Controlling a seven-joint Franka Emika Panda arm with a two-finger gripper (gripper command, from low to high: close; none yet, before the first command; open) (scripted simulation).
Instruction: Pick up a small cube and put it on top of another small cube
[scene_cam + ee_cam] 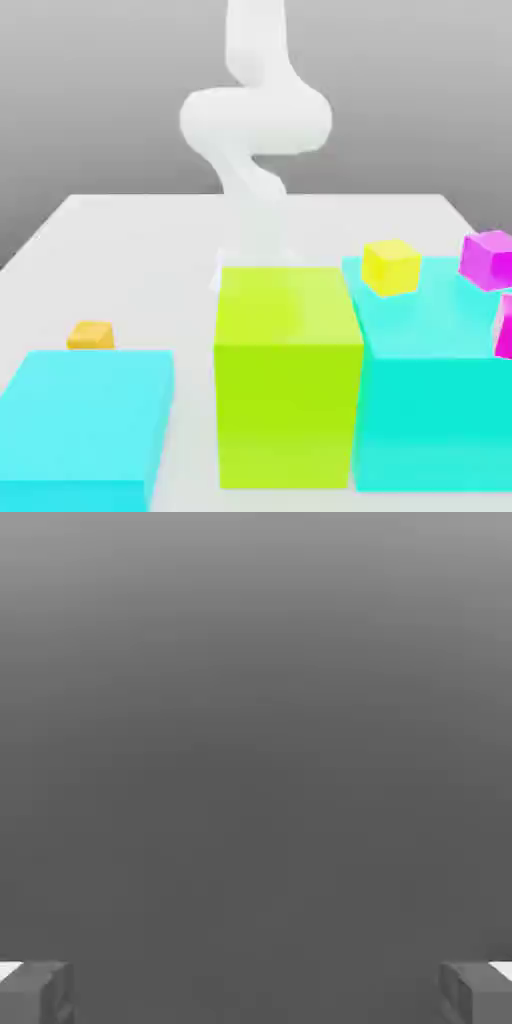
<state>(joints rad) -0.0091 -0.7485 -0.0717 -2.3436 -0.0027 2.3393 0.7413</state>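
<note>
From where I stand, the gripper (pixel 256 994) is open and has nothing between its two fingers, which stand wide apart at either side of the hand view, with plain grey between them. The white arm (pixel 256 120) comes down in the middle of the exterior view, and its lower part goes out of sight behind the tall lime block (pixel 288 380).

The small orange cube (pixel 91 336) sits on the pale table (pixel 150 250), over on the exterior view's left, just beyond the low cyan slab (pixel 90 410). The slab's far edge hides its foot, so I can't tell whether the two touch. It is well apart from the lime block.

On the exterior view's right of the lime block stands a big cyan block (pixel 435 420), its top lower than the lime one's. A small yellow cube (pixel 391 268) appears at its far edge, toward the lime block. Over by the exterior view's right border is the bright magenta cube (pixel 488 261), with a gap between it and the yellow one. Nearer the viewer, a pinker cube (pixel 504 327) is cut off by that border. I can't tell for certain what each of these three rests on.
</note>
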